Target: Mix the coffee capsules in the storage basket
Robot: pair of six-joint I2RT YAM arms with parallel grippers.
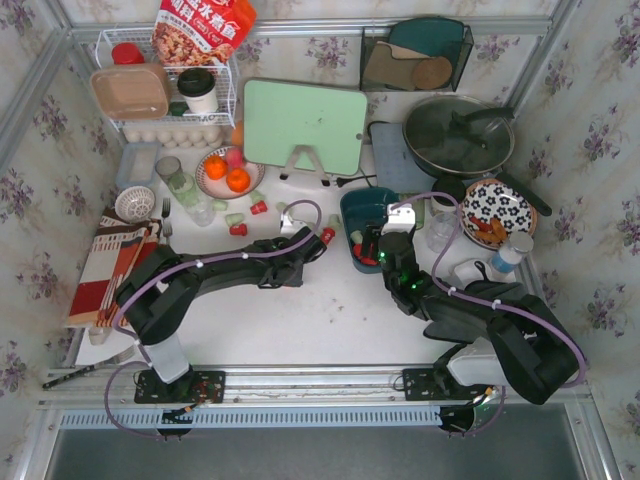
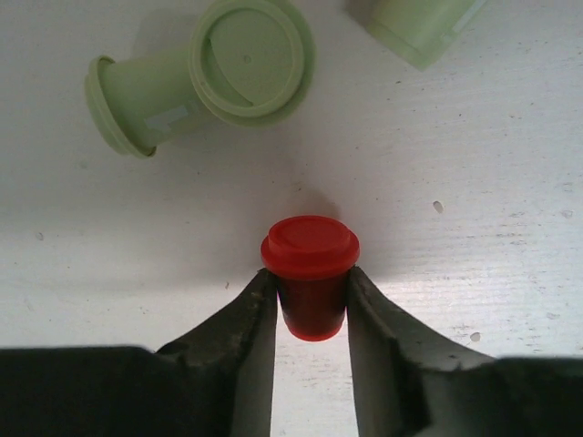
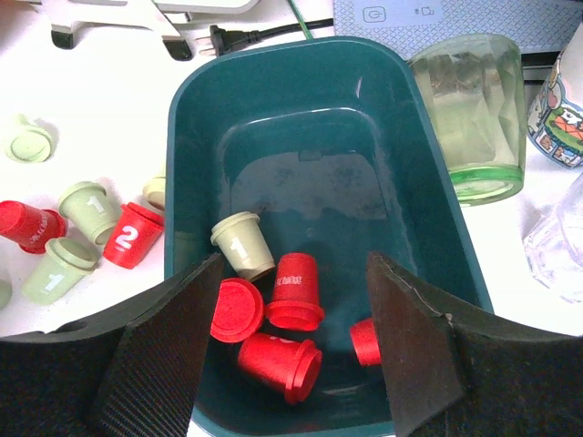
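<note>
Holding a red capsule (image 2: 310,250) clamped, the left gripper (image 2: 310,300) sits just left of the basket (image 3: 196,118). Inside lie four red capsules and one green; several more wait outside, left of it. The right gripper (image 3: 293,273) hangs spread over the basket, crowding its opening, and a glass (image 3: 469,118) stands just right.

I read a white "1" on the pale capsule (image 3: 241,246) lying in the teal basket (image 3: 437,228). On the table just left of the basket, a red capsule (image 3: 130,237) shows a white "2". The upper green capsule (image 3: 91,208) and the lower green capsule (image 3: 55,271) beside it each carry a "1". White lettering on the upright red capsule (image 3: 295,289) in the basket is too fine for me. The red bag (image 1: 203,28) at the table's far left corner bears large white Chinese characters. The grey-blue panel (image 3: 455,14) beyond the basket has a power symbol.
</note>
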